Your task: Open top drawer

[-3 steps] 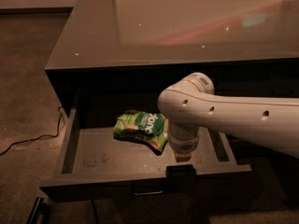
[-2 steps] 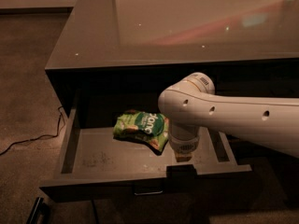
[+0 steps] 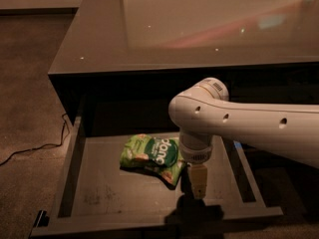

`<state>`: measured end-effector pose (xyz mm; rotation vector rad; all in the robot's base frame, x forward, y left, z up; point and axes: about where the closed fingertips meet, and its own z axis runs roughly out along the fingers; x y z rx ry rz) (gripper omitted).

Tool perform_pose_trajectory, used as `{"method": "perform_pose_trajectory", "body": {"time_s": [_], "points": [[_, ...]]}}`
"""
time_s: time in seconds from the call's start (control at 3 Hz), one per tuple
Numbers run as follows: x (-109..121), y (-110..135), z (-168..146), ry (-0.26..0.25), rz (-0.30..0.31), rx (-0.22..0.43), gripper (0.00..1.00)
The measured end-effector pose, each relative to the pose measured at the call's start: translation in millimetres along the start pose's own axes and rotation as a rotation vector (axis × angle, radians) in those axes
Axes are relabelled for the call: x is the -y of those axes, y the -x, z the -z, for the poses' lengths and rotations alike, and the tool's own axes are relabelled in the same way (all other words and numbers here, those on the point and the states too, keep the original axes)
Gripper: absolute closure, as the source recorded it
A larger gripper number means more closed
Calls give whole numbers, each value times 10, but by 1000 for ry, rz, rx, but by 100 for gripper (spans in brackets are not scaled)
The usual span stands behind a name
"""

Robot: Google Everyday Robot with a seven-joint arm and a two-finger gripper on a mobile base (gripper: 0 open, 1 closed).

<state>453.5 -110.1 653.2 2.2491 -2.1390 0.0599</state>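
The top drawer point(image 3: 99, 195) stands pulled out under the dark countertop, showing its lighter grey scuffed floor and low side walls. Its front edge point(image 3: 124, 222) runs along the bottom of the view; the handle is out of view below. My gripper point(image 3: 198, 185) hangs from the white arm point(image 3: 239, 126) and points down at the drawer's front edge, right of centre. A green snack bag point(image 3: 152, 156) lies inside the drawer, just left of the gripper.
The glossy dark countertop point(image 3: 199, 29) spans the upper view. A black cable point(image 3: 35, 146) lies on the carpet at the left. The drawer's right side rail point(image 3: 246, 171) runs under the arm.
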Motion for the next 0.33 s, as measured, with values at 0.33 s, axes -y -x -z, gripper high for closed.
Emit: {"method": "perform_pose_trajectory", "body": {"time_s": [0.33], "points": [[0, 0, 0, 0, 0, 0, 0]]}}
